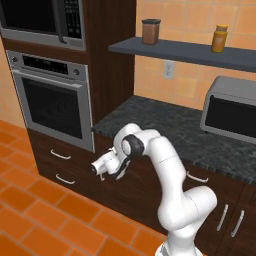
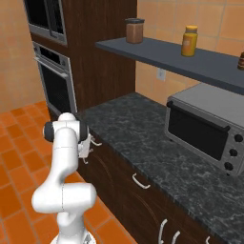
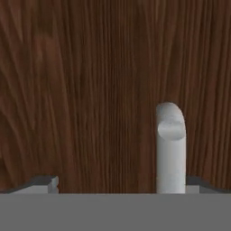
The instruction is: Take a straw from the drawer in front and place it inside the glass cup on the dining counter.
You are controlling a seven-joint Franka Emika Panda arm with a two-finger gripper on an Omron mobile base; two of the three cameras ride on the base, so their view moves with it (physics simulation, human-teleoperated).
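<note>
Trouble here lies mostly in the grasp of the handle (image 3: 170, 146); in the hand view the silver bar rises well right of centre against the dark wood of the drawer (image 3: 90, 90), with the camera pressed close to the front panel; the gripper (image 1: 101, 170) sits low at the cabinet face beneath the dark granite worktop (image 1: 175, 130), and in the right base view the gripper (image 2: 86, 147) is just beside the end of a curved handle there. The pincer is spread; its two pale corners show well apart at the bottom of the hand view, though the base views alone are too coarse to settle it.

Judging from the off-centre bar, a closing squeeze may catch the handle with one finger only, or miss it; a pull would then slip off and leave the drawer shut. With the hand so close to the wood, a further push forward risks jamming the fingers against the panel. A pull not square to the drawer front could bind it in its runners.

The straw is presumably inside the drawer, hidden from sight; the drawer appears closed, so the opening step is not yet done.
</note>
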